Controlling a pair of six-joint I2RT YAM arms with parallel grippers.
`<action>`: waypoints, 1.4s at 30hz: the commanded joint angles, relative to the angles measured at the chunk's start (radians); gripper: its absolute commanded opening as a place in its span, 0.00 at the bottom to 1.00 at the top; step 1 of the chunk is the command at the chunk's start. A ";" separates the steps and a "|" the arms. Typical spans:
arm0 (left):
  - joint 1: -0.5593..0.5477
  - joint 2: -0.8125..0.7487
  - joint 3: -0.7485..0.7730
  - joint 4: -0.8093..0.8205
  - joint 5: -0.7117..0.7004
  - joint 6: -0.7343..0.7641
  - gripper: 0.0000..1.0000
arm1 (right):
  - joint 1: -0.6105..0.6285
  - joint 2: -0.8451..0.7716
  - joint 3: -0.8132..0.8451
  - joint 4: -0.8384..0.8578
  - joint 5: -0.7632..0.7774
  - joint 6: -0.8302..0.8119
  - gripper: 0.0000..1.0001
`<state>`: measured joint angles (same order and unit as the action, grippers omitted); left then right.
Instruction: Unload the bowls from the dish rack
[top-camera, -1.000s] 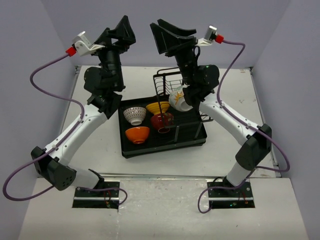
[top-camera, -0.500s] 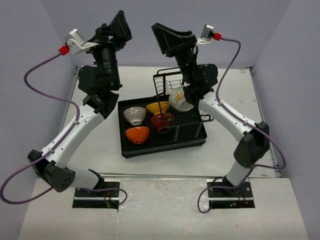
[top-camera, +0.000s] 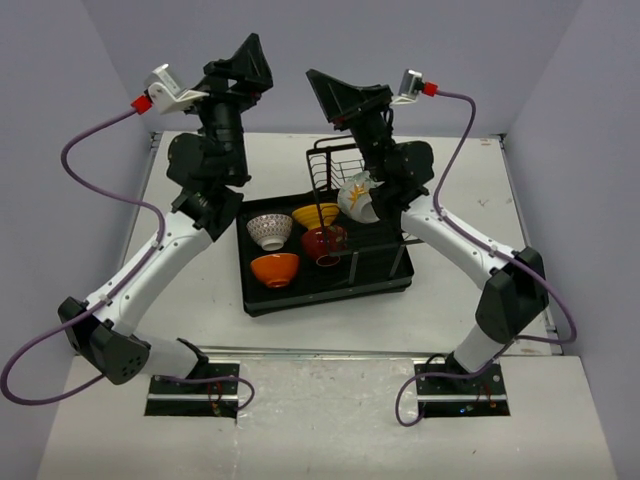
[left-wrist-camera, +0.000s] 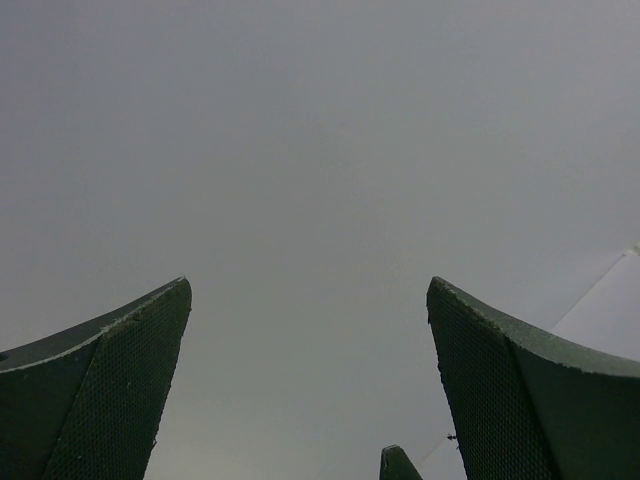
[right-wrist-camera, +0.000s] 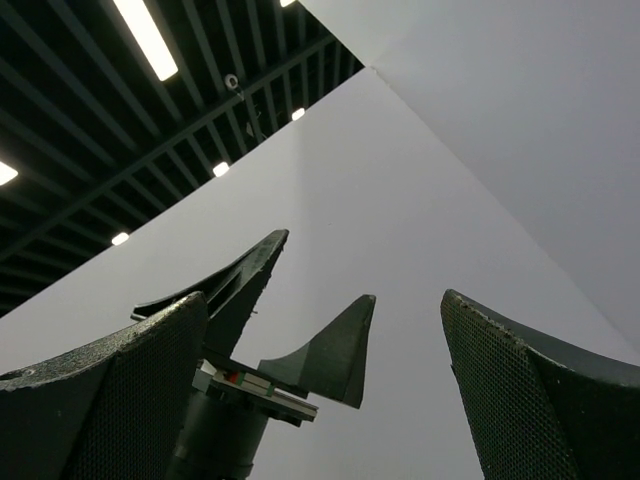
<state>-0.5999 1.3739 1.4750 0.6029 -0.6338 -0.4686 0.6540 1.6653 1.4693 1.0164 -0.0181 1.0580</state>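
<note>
Far below both sets of fingers, the dish rack (top-camera: 330, 296) sits on the table (top-camera: 200, 300) with all five bowls in it. In its flat tray lie the patterned white bowl (top-camera: 269, 231), the orange bowl (top-camera: 275, 269), the yellow bowl (top-camera: 315, 215) and the red bowl (top-camera: 322, 242). The flowered bowl (top-camera: 356, 200) is tipped on its side by the wire basket (top-camera: 333, 163).

White tabletop shows to the left of, to the right of and in front of the rack.

Both arms are reared up with elbows out. The left gripper (top-camera: 244, 62) and right gripper (top-camera: 338, 92) are raised high and near each other over the rack's far end. Each gripper's fingers (left-wrist-camera: 110, 400) are spread wide with nothing between them. Past the right fingers (right-wrist-camera: 520, 400), that wrist view shows the left gripper, the wall and ceiling lights (right-wrist-camera: 150, 40).
</note>
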 joint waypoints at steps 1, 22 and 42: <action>-0.014 -0.029 -0.007 0.005 -0.037 -0.037 1.00 | 0.003 -0.087 -0.010 0.024 0.017 0.002 0.99; 0.024 0.011 -0.009 0.042 0.255 -0.022 1.00 | 0.001 -0.202 0.198 -0.615 -0.019 -0.214 0.99; 0.402 -0.108 0.067 -0.583 0.853 0.631 1.00 | -0.048 -0.610 0.341 -1.717 0.359 -0.642 0.99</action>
<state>-0.2279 1.3506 1.6215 0.1062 0.0929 -0.0170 0.6083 1.1095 1.8317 -0.4812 0.2504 0.4782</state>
